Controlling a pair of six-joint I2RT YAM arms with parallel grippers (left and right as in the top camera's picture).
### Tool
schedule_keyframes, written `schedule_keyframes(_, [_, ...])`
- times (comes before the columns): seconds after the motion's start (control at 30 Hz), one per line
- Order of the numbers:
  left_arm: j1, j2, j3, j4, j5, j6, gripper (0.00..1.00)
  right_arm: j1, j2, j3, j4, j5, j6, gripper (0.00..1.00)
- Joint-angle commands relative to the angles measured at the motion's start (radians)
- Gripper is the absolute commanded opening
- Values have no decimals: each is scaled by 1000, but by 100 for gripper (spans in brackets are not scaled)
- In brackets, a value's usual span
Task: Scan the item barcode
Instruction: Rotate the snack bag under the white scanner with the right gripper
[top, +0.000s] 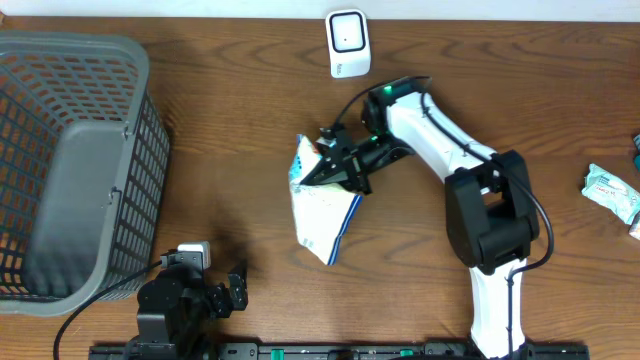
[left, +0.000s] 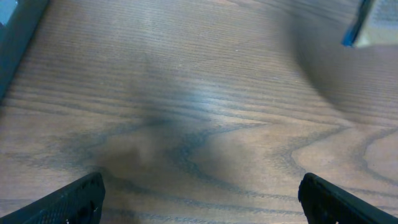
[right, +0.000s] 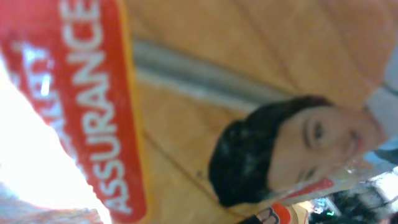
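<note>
Grip first: the right claw (top: 335, 160) pinches the upper edge of the white-and-blue bag (top: 320, 205), keeping it over the middle of the tabletop (top: 240, 120), probably to swing its barcode toward the white scanner (top: 348, 42) at the far edge. The left claw (left: 202, 202), spread wide and empty, sits at the near edge beside the grey basket (top: 60, 170).

White packet (top: 318, 215) with blue edging, grey lattice basket (top: 140, 190), brown wood-grain table (top: 230, 120).
</note>
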Motion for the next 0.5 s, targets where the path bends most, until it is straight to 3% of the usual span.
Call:
schedule_keyframes(0.0, [0,-1,-5,-27,-10,2,99,-37,-33,0,-50,50,23,1])
schedule_keyframes(0.3, [0,-1,-5,-27,-10,2,99,-59,-33,0,-50,176,13,1])
schedule_keyframes(0.47, [0,-1,-5,-27,-10,2,99,-87,-33,3,-37,443,-41,1])
